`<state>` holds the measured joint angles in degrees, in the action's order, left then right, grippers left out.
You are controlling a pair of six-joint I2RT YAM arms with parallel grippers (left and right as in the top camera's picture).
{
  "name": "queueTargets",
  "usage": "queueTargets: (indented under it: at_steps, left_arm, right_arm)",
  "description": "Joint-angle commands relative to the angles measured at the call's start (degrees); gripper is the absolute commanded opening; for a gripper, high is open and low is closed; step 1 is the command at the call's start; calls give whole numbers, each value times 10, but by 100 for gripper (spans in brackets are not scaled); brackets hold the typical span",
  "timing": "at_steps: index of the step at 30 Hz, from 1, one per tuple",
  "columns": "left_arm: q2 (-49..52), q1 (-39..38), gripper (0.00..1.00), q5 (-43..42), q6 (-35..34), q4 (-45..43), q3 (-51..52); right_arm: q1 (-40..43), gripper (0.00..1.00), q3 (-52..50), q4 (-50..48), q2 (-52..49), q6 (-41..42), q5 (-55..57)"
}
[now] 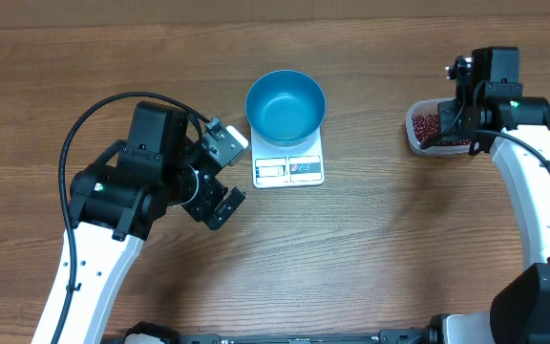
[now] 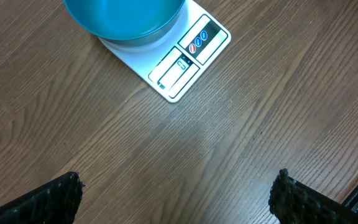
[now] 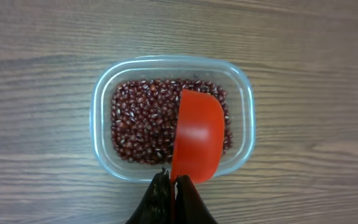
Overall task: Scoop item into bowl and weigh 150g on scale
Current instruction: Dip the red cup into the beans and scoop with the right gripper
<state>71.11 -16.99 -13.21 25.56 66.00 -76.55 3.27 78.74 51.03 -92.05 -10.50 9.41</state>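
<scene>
Right jaws are clamping a red scoop (image 3: 197, 134) over red-brown beans (image 3: 138, 124) in clear tub (image 3: 101, 124); left jaws are standing wide, empty.

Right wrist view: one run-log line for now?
right hand: shut on red scoop over beans in clear tub | left hand: open | bowl: empty, on scale

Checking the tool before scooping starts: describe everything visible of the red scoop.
The red scoop looks like smooth glossy plastic: a rounded cup narrowing to its handle end, pinched in the shut right gripper. In the wrist view it lies over the right half of the clear tub, above the beans. No beans show on its visible face; whether it touches them cannot be told.
</scene>
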Motion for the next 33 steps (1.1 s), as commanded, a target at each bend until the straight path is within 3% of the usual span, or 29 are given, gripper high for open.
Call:
queueTargets:
  at_steps: [1, 12, 28, 33]
  left_arm:
    - [2, 1, 100, -3, -7, -2, -13]
    - [2, 1, 100, -3, -7, -2, -13]
    - [2, 1, 99, -3, -7, -2, -13]
    - [2, 1, 100, -3, -7, -2, -13]
  right_arm:
    - [1, 4, 7, -3, -2, 45, -4]
    - [1, 4, 7, 1, -9, -73, 41]
    - [3, 4, 7, -29, -117, -104, 83]
    - [3, 4, 8, -16, -119, -79, -5]
